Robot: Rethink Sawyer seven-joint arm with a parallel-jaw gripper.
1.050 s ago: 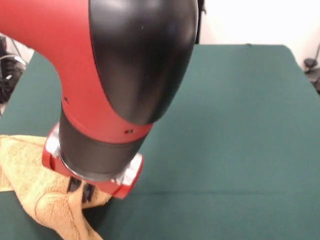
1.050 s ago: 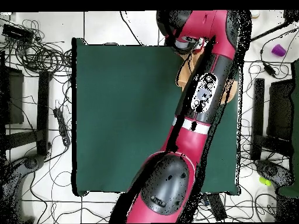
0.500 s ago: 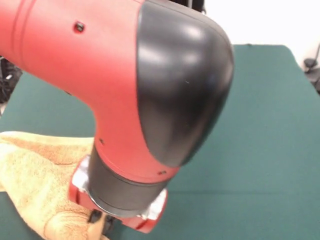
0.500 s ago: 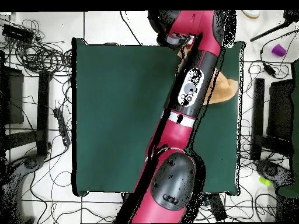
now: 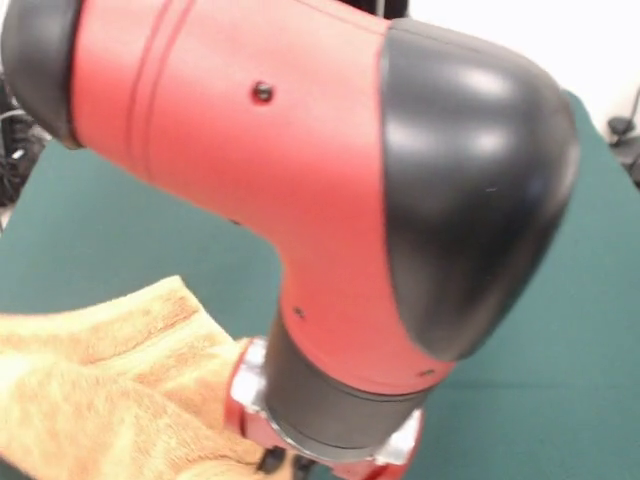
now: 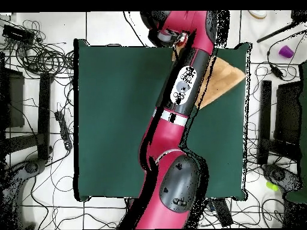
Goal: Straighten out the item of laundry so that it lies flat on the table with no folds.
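Note:
The item of laundry (image 5: pixel 100 400), an orange-tan terry towel, lies bunched at the near left of the green table (image 5: pixel 540 400) in the front view, with one edge drawn up toward the wrist. My gripper (image 5: pixel 280 465) shows only at the bottom edge of that view, under the red and black arm, and is shut on the towel's edge. In the overhead view the towel (image 6: pixel 222 81) shows as a tan wedge right of the arm near the table's (image 6: pixel 120 120) top right corner. There the gripper is hidden under the wrist.
The bulky arm (image 5: pixel 330 200) fills most of the front view. In the overhead view it runs from the bottom edge up to the table's top edge. Cables (image 6: pixel 42 54) lie on the floor around the table, and a small purple object (image 6: pixel 286 52) sits off its right side.
The arm has swung toward the right of the front view, dragging the towel's edge with it. The towel has spread wider and now shows as a longer wedge from overhead.

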